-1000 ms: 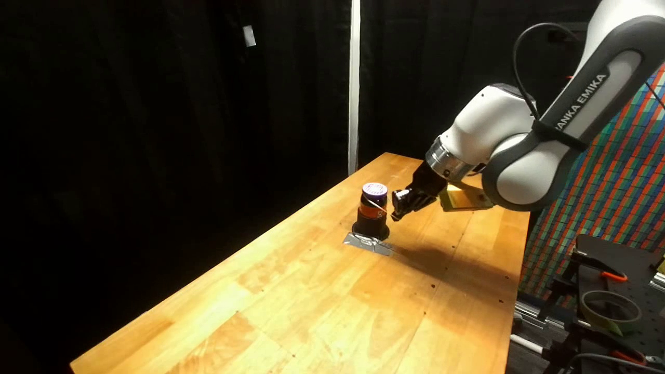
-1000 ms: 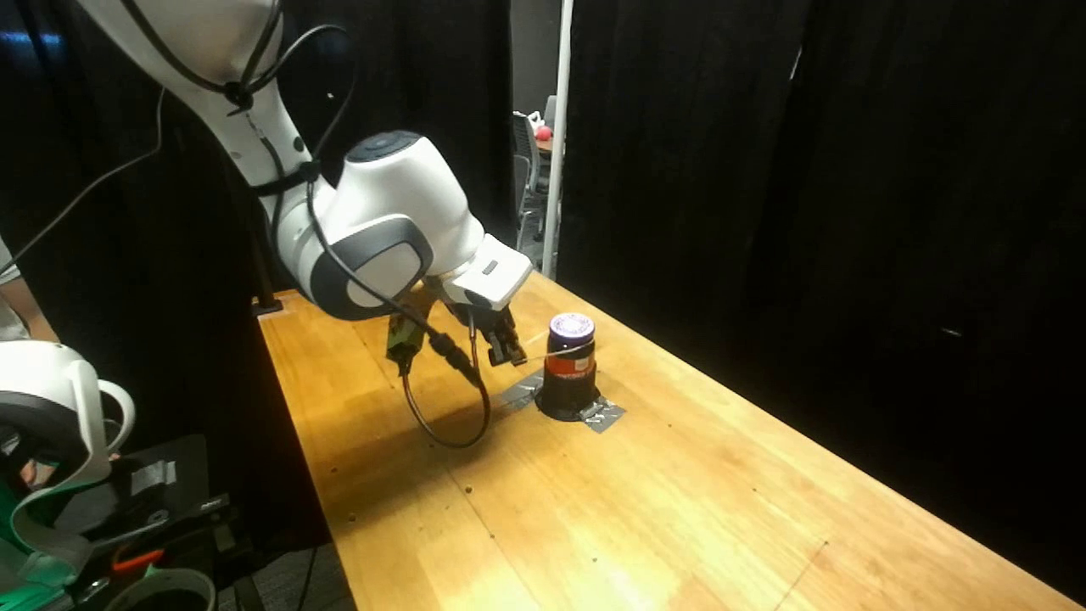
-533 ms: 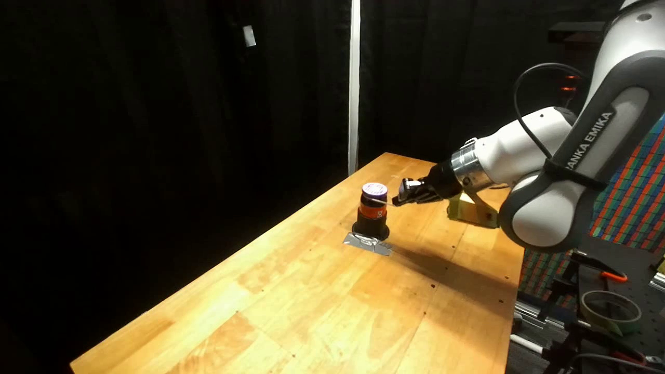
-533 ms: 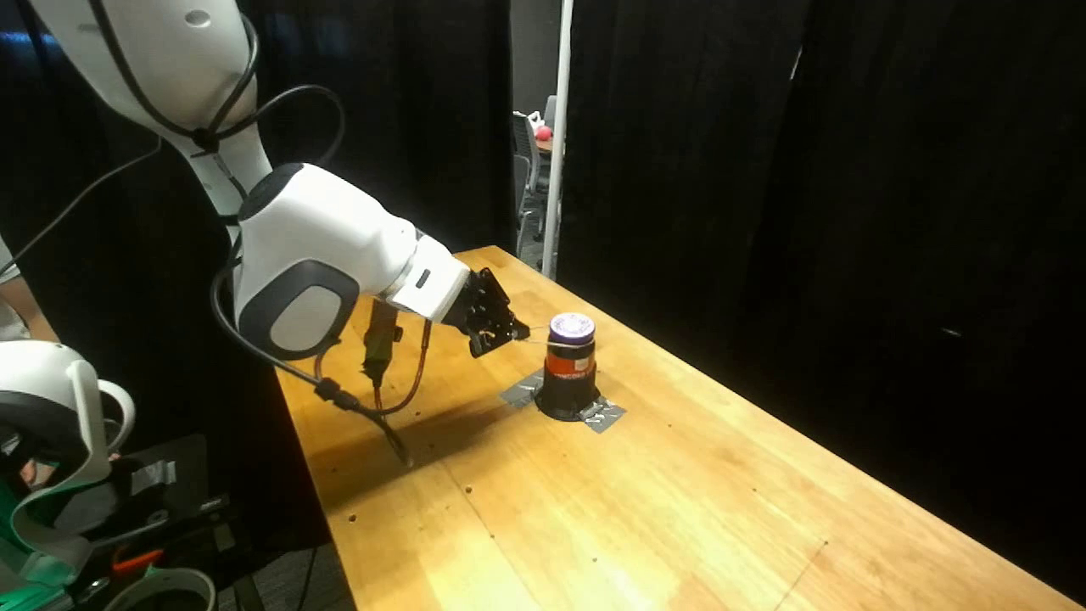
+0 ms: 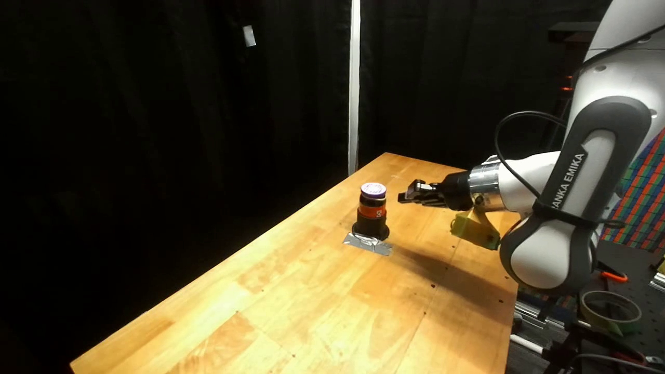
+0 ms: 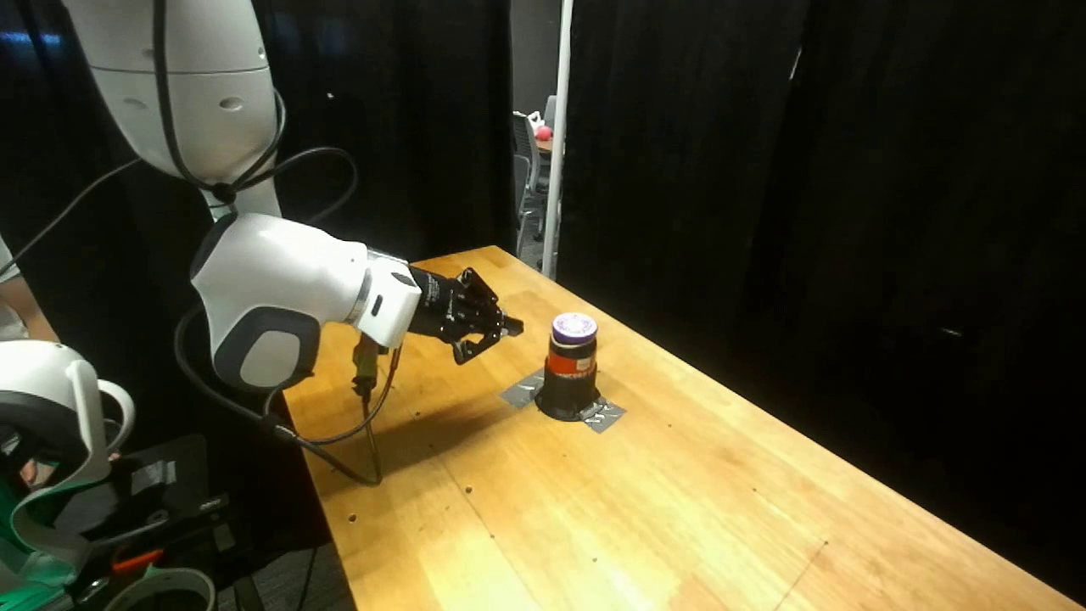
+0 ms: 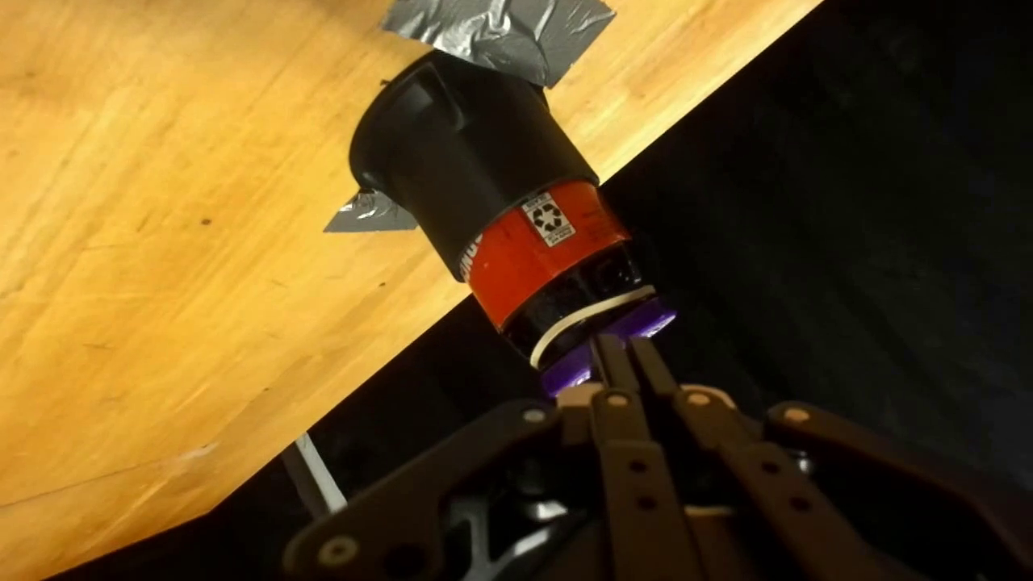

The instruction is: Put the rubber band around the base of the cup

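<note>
The cup (image 5: 372,211) stands upright on the table, with an orange-red band, a black upper part and a purple lid. Its lower part is a black flared base. It also shows in an exterior view (image 6: 570,365) and the wrist view (image 7: 541,250). The pale rubber band (image 7: 593,311) lies around the black upper part just under the lid, slightly slanted; its far side is hidden. My gripper (image 6: 516,327) is beside the cup at lid height, apart from it. In the wrist view its fingertips (image 7: 628,345) show a narrow gap with nothing between them.
Grey tape (image 5: 367,243) holds the base to the wooden table (image 5: 322,306). The table's edge lies close behind the cup, with black curtains (image 6: 814,212) beyond. A cable (image 6: 365,462) hangs from the arm. A side stand holds a tape roll (image 5: 610,313).
My gripper has backed away from the cup and levelled out. The band, stretched from cup to gripper before, has come off the fingers and now sits around the cup's upper part.
</note>
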### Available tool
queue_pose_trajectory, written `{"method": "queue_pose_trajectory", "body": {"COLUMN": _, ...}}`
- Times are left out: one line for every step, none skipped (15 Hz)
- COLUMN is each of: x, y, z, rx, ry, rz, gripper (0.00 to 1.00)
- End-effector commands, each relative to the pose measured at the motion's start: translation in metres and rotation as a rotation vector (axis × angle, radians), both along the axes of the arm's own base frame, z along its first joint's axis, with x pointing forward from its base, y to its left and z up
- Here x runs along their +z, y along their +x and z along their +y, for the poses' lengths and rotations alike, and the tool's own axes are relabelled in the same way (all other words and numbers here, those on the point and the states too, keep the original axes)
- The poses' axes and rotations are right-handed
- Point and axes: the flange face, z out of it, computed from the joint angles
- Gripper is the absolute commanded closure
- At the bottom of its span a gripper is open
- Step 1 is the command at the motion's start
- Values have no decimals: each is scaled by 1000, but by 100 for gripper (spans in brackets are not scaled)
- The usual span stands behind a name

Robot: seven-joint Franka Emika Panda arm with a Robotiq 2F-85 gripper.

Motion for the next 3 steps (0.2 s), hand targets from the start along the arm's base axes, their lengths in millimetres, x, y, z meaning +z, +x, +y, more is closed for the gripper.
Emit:
{"method": "queue_pose_trajectory", "body": {"x": -4, "y": 1, "z": 0, "rx": -3, "ry": 4, "rz": 8, "gripper": 93}}
{"method": "queue_pose_trajectory", "body": {"x": -4, "y": 4, "z": 0, "rx": -6, "ry": 7, "rz": 10, "gripper": 89}}
{"method": "queue_pose_trajectory", "body": {"x": -2, "y": 6, "z": 0, "rx": -8, "ry": 9, "rz": 5, "gripper": 80}}
